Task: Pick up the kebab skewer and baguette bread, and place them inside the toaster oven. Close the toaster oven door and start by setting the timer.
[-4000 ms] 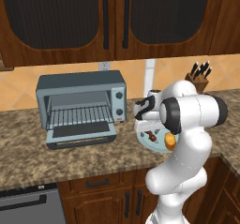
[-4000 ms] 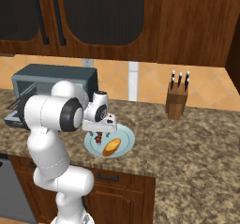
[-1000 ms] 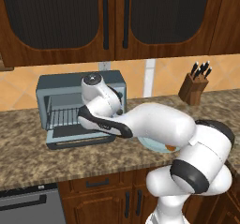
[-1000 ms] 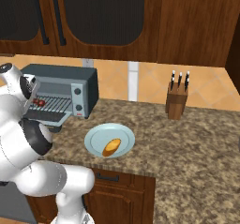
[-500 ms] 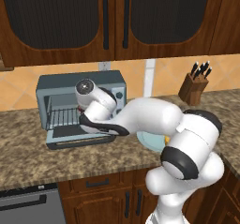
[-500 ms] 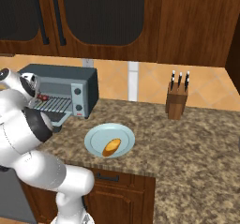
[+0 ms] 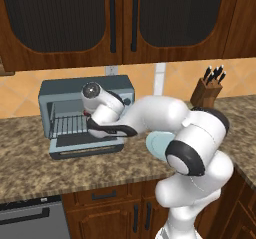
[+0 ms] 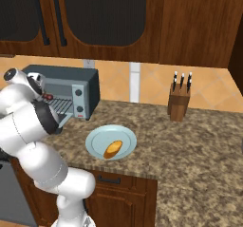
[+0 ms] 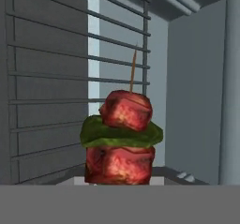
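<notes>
Hand view: the kebab skewer (image 9: 123, 136) rises from the bottom edge at 6 o'clock, with a red meat chunk low, a green slice above it, another red chunk on top, and the thin wooden tip pointing toward 12. Behind it run the bars of the wire rack (image 9: 56, 78) and the grey inner walls of the toaster oven (image 9: 197, 92). The fingertips themselves are hidden below the meat, but the jaws are clenched on the skewer's lower end.

In the left base view the toaster oven (image 7: 60, 90) sits on the counter (image 7: 30, 163) at about 9 o'clock from the frame's centre, its door (image 7: 82, 145) dropped flat and open toward the camera. The arm reaches across from the lower right, and the hand covers the right part of the oven mouth, above the open door (the gripper is masked by the wrist here). A sliver of the pale blue plate (image 7: 156, 145) shows just below the forearm, and the knife block (image 7: 207, 90) stands at 2 o'clock.

In the right base view the baguette bread (image 8: 112, 148) lies on the plate (image 8: 97, 137) near centre, well apart from the oven (image 8: 78, 86) at 10 o'clock. Two round knobs (image 8: 79, 93) show on its right panel, with a small red mark beneath; no writing is legible anywhere.
</notes>
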Motion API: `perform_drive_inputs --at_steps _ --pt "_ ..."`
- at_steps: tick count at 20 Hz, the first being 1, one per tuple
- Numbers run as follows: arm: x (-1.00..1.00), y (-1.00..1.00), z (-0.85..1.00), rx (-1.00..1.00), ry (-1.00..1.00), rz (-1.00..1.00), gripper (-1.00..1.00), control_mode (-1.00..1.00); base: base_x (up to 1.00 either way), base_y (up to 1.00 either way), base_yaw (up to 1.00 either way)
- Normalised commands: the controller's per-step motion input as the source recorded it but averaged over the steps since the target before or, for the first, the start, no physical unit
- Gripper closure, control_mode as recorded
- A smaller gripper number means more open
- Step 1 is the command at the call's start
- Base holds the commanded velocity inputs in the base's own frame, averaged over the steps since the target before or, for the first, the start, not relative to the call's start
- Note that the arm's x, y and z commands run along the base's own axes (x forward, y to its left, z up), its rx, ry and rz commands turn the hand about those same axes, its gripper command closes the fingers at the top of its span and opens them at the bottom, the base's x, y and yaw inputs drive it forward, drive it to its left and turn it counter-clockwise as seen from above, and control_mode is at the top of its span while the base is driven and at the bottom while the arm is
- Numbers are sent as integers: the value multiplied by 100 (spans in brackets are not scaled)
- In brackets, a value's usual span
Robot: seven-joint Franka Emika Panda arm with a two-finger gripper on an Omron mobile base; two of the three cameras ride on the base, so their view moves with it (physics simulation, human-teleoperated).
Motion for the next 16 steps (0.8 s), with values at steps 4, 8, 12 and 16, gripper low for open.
perform_drive_inputs --at_steps 4,8,12,16 --pt "29 0 -30 -1 0 0 100 -100 0 0 0" --pt "34 -1 -21 0 0 0 100 -100 0 0 0" --pt "48 0 2 0 0 0 100 -100 0 0 0" --pt "49 0 10 0 4 0 100 -100 0 0 0"
